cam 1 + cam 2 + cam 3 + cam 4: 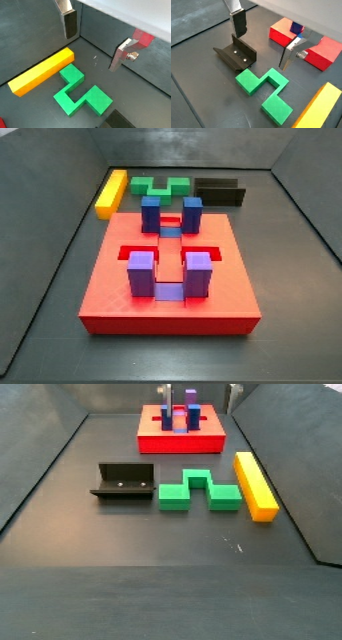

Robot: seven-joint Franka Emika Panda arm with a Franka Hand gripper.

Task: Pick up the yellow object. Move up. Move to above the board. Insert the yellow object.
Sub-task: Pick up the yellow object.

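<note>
I am hanging my gripper (93, 41) above the dark floor (140, 75) with the jaws spread wide and nothing between them. In both wrist views my two silver fingers (239, 22) are standing well apart, one plate closer to the camera and one farther off, and nothing is held in the gap.

The yellow bar (41, 71) is lying flat on the floor, off to one side of my jaws and clear of both fingers; I am touching no part of it. In a wrist view only one end of it (319, 109) is showing at the picture's corner. In a side view the bar (254, 483) is stretching along the right side of the floor, with the green notched block (199, 490) just beside it and the black fixture (123, 482) further left. The green block (79, 93) is lying closer to the space under my jaws than the bar is.

The red board (168, 278) is sitting flat with its blue and purple posts (197, 273) standing upright. In a side view the bar (111, 192) is lying beyond the board's far left corner, apart from it. In a side view the board (182, 433) is sitting at the far end, only a little apart from the bar.
</note>
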